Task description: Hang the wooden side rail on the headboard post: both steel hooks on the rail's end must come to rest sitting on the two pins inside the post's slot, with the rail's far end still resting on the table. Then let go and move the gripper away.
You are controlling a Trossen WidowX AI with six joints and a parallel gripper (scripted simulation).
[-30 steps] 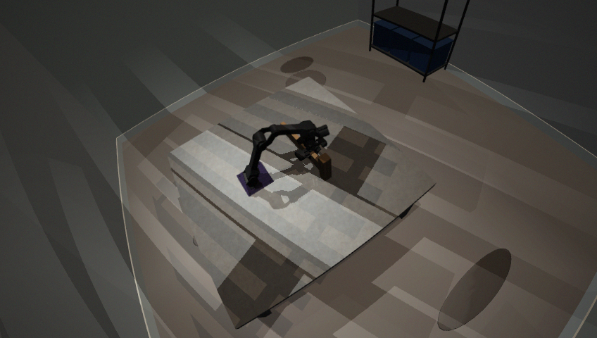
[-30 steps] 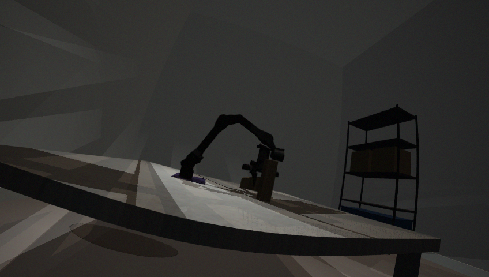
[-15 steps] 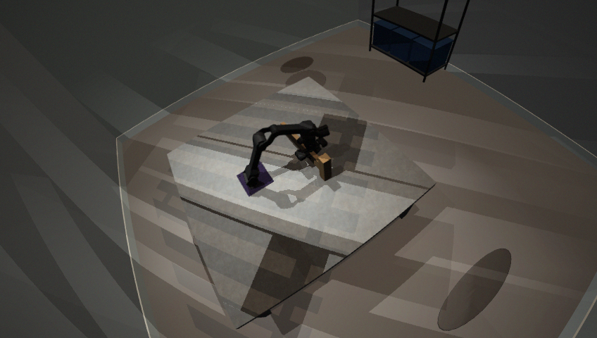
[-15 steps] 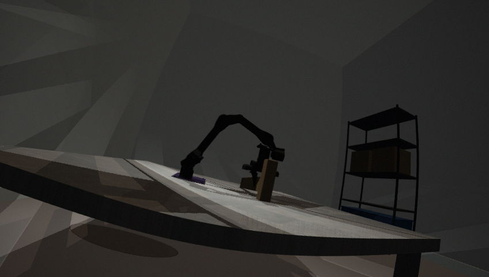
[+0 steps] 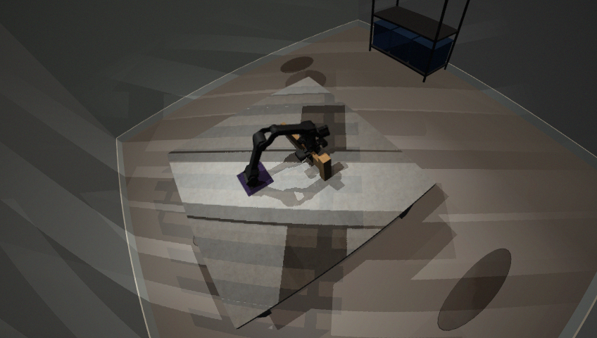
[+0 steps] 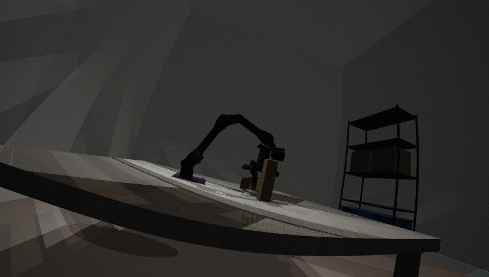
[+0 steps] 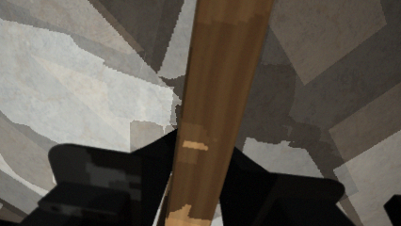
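Observation:
The wooden side rail shows in the wrist view point(image 7: 218, 80) as a long brown bar running between the fingers, and in the top view point(image 5: 291, 137) behind the arm. My gripper point(image 7: 198, 135) is shut on the rail. In the exterior view a part of the rail point(image 6: 245, 183) shows left of the post. The headboard post point(image 5: 325, 166) point(image 6: 267, 180) stands upright on the table, and the rail's near end is at or close to it. The hooks, the pins and the slot are hidden. Whether the rail's far end touches the table cannot be told.
The table point(image 5: 376, 196) point(image 6: 377, 229) carries the arm's purple base plate point(image 5: 263, 179) point(image 6: 202, 180), left of the post. A shelf rack point(image 5: 415, 24) point(image 6: 380, 175) stands on the floor beyond the table. The wrist camera side of the gripper is close to the post.

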